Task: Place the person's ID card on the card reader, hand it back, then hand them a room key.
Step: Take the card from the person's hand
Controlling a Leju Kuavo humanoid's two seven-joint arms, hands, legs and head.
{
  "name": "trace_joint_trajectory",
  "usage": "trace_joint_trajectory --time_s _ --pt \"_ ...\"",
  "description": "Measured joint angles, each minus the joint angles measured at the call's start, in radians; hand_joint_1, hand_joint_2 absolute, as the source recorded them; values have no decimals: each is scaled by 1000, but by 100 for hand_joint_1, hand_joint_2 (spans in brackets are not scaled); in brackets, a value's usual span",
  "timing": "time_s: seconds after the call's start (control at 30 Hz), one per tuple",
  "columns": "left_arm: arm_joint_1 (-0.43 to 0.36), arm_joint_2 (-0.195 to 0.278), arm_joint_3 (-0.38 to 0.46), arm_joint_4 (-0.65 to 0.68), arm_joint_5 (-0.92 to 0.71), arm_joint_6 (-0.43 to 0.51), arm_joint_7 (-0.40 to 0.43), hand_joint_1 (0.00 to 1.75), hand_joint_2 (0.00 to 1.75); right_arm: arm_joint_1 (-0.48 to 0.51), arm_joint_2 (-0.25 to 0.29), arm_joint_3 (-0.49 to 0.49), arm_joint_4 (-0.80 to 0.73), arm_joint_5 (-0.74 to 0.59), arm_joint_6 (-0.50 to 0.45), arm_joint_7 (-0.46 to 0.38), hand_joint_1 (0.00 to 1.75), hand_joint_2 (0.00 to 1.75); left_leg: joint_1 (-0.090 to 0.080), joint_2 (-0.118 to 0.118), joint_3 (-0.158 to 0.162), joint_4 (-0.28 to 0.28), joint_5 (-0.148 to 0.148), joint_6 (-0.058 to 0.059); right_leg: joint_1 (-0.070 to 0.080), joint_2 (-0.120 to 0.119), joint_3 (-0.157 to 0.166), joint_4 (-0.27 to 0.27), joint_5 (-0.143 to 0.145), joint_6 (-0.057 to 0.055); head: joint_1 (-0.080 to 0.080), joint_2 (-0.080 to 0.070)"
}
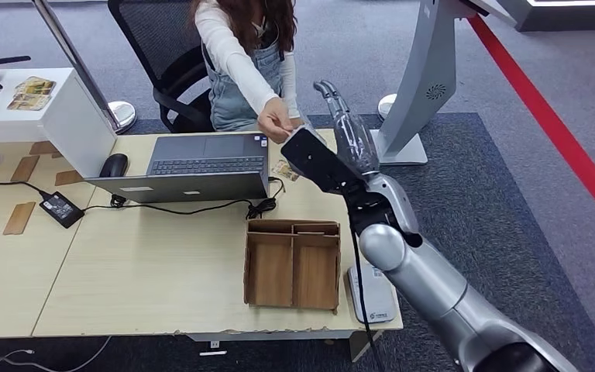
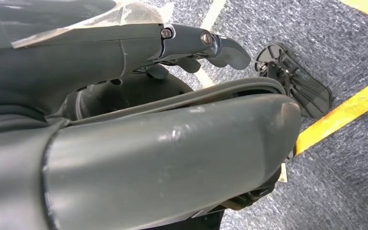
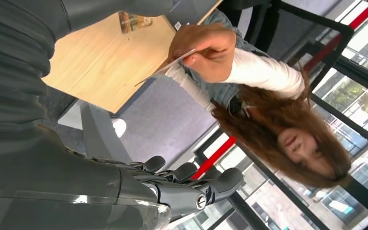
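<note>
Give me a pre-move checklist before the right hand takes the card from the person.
1. Card offered: ok. The person's hand holds the card out over the table.
2. Right hand ready to receive: ok. It is raised beside the person's hand, fingers extended, holding nothing.
3. Contact with card: not ok. In the right wrist view the card is apart from the fingers.
4. Card reader free: cannot tell. The right forearm covers part of it.
5. Left hand out of the way: ok. It hangs over the carpet.
6. Room key located: cannot tell.
</note>
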Motion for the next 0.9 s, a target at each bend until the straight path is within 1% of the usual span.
trace_joint_trajectory --time_s 0.23,0.43,0.47,0.57,0.6,0.63,0.9 --pt "0 -4 -12 0 -3 -8 -16 0 0 -24 60 20 124 -7 -4 -39 8 175 0 0 0 0 0 0 0 0 0 0 0 0 0 0" --pt "1 -5 -19 0 -3 -11 -25 0 0 -40 99 32 207 -8 -5 -52 22 175 0 0 1 0 0 0 0 0 0 0 0 0 0 0" --pt "1 -5 -19 0 -3 -11 -26 0 0 -42 104 34 218 -8 -5 -55 34 175 0 0 1 0 0 0 0 0 0 0 0 0 0 0" --pt "1 -6 -20 0 -1 -12 -30 0 0 -45 118 39 244 -10 -6 -63 144 175 0 0 1 0 0 0 0 0 0 0 0 0 0 0" --pt "1 -6 -20 0 0 -13 -31 0 0 -46 122 40 252 -12 -6 -66 171 175 0 0 1 0 0 0 0 0 0 0 0 0 0 0" --pt "2 -6 -20 0 1 -13 -32 0 0 -47 126 42 259 -13 -7 -69 175 175 0 0 1 0 0 0 0 0 0 0 0 0 0 0" --pt "2 -7 -20 0 4 -15 -34 0 0 -48 141 52 296 -16 -8 -78 175 175 0 0 1 0 0 0 0 0 0 0 0 0 0 0"
